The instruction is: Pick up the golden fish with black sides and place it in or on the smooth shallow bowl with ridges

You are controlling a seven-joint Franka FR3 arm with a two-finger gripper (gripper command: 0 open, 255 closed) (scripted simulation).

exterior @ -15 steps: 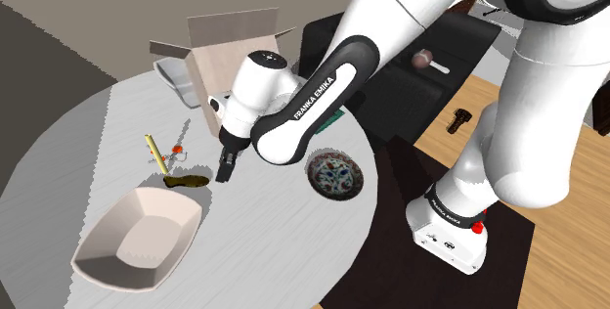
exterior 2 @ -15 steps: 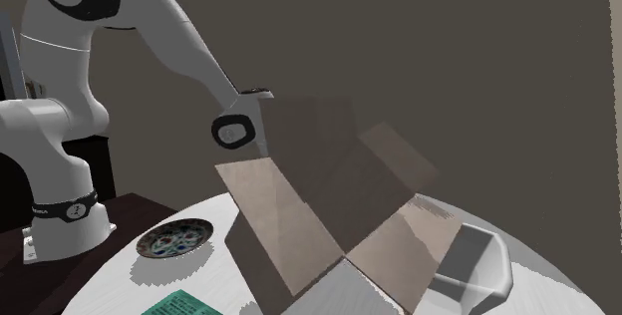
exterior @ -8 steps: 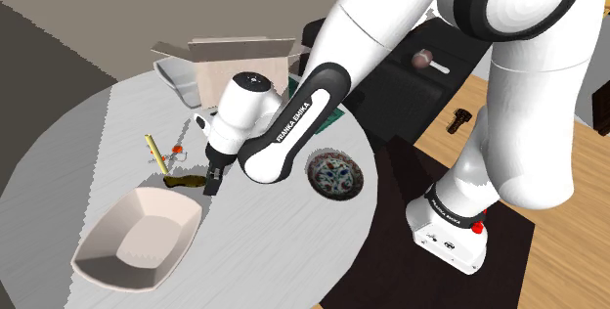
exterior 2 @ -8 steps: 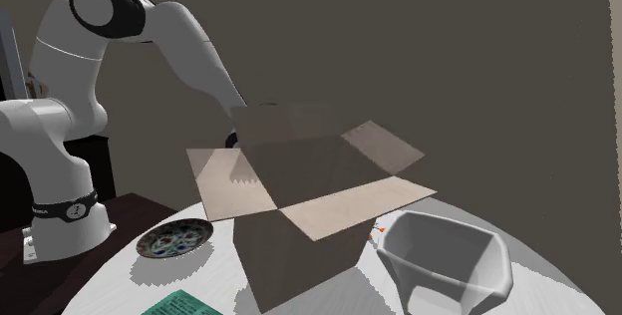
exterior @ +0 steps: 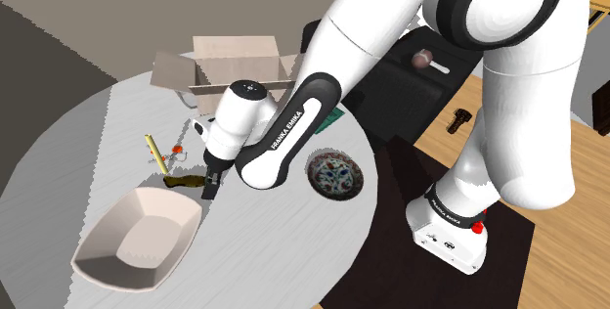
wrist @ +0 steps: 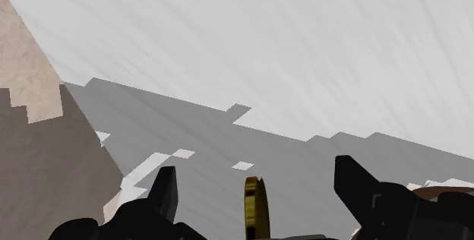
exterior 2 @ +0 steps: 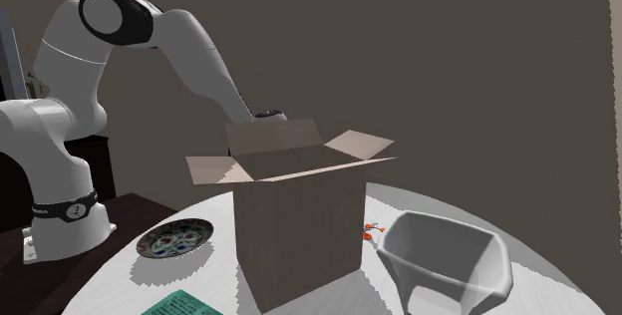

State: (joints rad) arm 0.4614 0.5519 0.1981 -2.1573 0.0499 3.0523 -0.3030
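an open brown cardboard box (exterior: 235, 63) stands upright with flaps spread at the far side of the round grey desk (exterior: 78, 151), a green sheet (exterior 2: 179, 306) lies near it, and a yellow stick (exterior: 154, 153) lies just beside a small red-orange item (exterior: 177, 148).

Shoulder view overlooks the table (exterior: 83, 146); second exterior view faces the arm (exterior 2: 189, 49) across it.

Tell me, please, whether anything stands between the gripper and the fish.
Nothing visible does. In the wrist view the fish sits edge-on between the open fingers of the gripper, with a gap on either side and neither finger touching it.
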